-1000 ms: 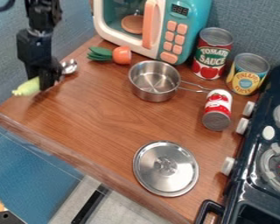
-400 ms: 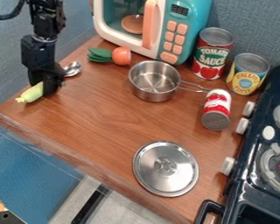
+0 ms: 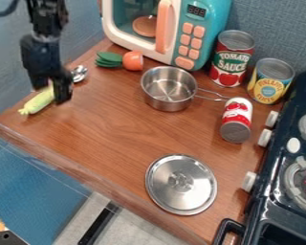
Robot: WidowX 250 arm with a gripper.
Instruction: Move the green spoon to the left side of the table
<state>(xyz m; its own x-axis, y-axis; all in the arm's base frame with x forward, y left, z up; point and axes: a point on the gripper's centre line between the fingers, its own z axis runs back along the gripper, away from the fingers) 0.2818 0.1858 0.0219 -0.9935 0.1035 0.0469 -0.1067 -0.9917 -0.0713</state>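
Rise slowly, straight up, with the black two-finger hand (image 3: 50, 94), open around the long green-handled metal spoon (image 3: 37, 103). Please avoid to push this one sideways.

The end effector (image 3: 50, 94) has opened: its fingers (image 3: 63, 95), closed around the handle of the green spoon (image 3: 37, 102) in both earlier views, now stand apart, with more of the green showing between them. Since the first view the handle's end has swung toward the near edge of the bench (image 3: 124, 158). The black arm (image 3: 46, 21) went a little right.
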